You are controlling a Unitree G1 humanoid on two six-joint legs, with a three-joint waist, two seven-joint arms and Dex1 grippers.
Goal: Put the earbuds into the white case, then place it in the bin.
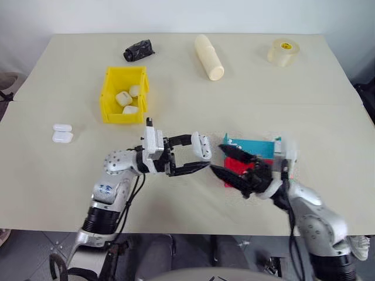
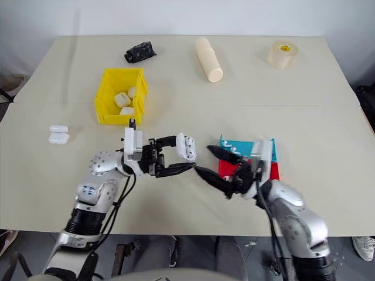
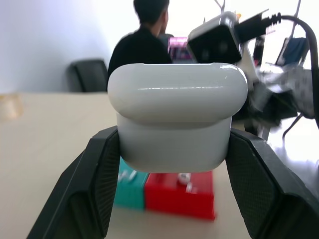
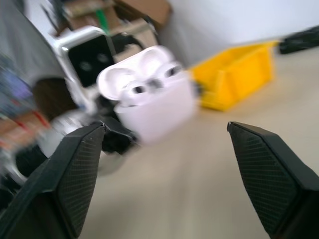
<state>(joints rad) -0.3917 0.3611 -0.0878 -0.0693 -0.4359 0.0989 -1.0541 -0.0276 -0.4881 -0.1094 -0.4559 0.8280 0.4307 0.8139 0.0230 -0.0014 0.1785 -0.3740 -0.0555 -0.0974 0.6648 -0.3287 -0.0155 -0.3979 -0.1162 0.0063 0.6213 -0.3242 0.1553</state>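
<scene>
The case (image 1: 202,146), a glossy white rounded box, is sitting clamped between the left gripper's (image 1: 196,153) ribbed black fingers (image 3: 99,184), lid hinged open with both earbuds (image 4: 152,84) seated inside. That arm is reaching rightward, holding the case above the table (image 1: 176,105). The right gripper (image 1: 225,161) is pointing at it from just beside, fingers spread wide and gripping nothing. Below it are lying a red tray (image 1: 237,167) and a blue tray (image 1: 258,146), touching. The yellow tall-walled bin (image 1: 124,95) is standing well apart, holding several cases. One more case (image 1: 62,133), a cream cylinder (image 1: 209,57), a tape roll (image 1: 284,51) and a black crumpled thing (image 1: 139,50) are lying around.
</scene>
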